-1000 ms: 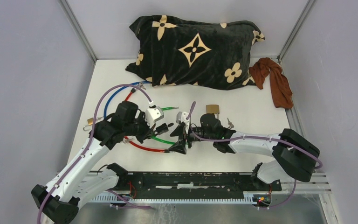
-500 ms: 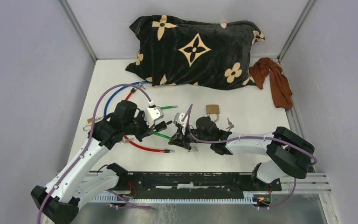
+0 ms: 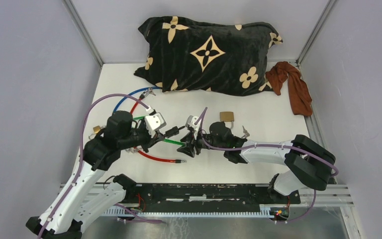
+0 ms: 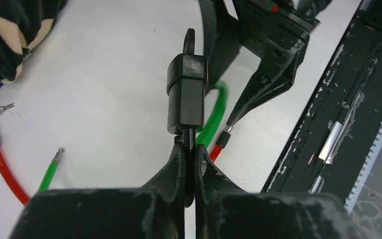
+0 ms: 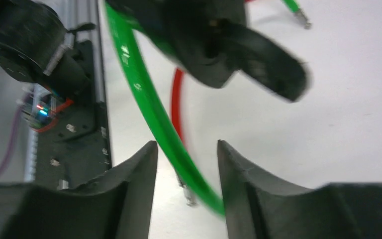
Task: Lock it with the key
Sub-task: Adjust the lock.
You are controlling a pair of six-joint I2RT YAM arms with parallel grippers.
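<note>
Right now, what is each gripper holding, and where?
Left gripper holds the black lock body by its thin stem; right gripper is open, holding nothing.

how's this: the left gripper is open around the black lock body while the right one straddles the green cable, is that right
Not open: the left gripper is shut, pinching the base of the black lock body, as the left wrist view shows. The right gripper does straddle the green cable.
</note>
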